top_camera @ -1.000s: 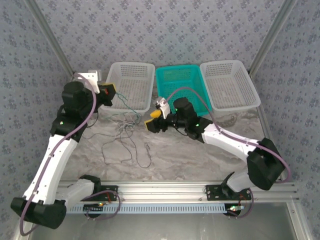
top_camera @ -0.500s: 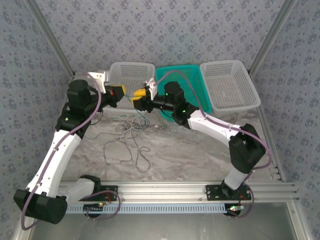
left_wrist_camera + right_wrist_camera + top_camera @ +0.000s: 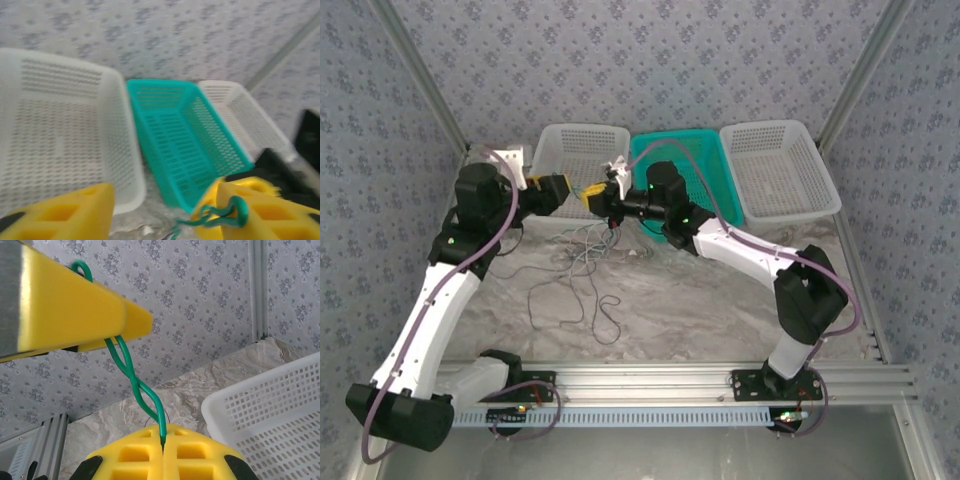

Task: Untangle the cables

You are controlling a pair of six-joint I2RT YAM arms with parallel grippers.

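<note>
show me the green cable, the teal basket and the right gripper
green cable (image 3: 134, 381), right wrist view, on its twisted stretch in mid-air
teal basket (image 3: 220, 145), left wrist view, on its mesh side wall
right gripper (image 3: 162, 447), right wrist view, at the seam where it pinches the cable

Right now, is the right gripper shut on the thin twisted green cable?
Shut: the green cable runs straight into the seam between the right gripper's pressed-together yellow fingers.

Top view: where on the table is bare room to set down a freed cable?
Bare marble lies between the cables, the right arm and the front rail. The right white basket looks empty. Crowded: before the left white basket, where the left gripper and right gripper meet.
</note>
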